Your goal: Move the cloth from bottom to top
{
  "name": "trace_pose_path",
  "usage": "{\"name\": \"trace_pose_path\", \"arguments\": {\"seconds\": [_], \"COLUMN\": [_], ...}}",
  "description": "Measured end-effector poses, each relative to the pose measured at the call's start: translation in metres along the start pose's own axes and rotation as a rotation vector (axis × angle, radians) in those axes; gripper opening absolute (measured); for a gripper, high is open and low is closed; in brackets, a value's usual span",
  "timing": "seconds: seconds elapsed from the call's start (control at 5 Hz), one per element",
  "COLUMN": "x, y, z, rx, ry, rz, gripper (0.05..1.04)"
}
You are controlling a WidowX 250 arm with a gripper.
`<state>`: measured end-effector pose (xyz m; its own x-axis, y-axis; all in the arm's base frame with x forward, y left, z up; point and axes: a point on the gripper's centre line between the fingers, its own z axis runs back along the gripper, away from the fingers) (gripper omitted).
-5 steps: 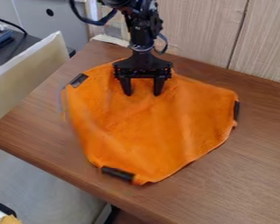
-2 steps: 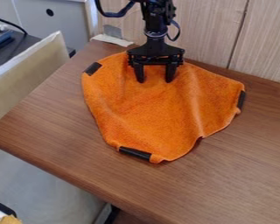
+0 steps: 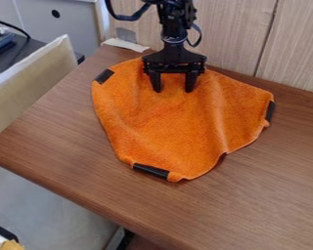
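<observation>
Orange cloth shifted nearer the wall, tool on it, fingers spread apart, black edge patches

No text, label, brand, number or sign can be read (not a single letter), from twelve o'clock round to six or from six back up to twelve.
</observation>
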<state>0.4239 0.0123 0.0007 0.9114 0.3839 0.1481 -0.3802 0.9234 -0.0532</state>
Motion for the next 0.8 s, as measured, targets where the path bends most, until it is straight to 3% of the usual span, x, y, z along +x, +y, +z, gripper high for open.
{"name": "trace_pose_path", "arguments": {"seconds": [0.6, 0.8], "x": [-0.002, 0.003], "y": [-0.010, -0.013], "z": [0.010, 0.039], "rx": [-0.017, -0.048], "ry": [0.026, -0.031], "rz": [0.007, 0.006], "gripper": [0.999, 0.999]}}
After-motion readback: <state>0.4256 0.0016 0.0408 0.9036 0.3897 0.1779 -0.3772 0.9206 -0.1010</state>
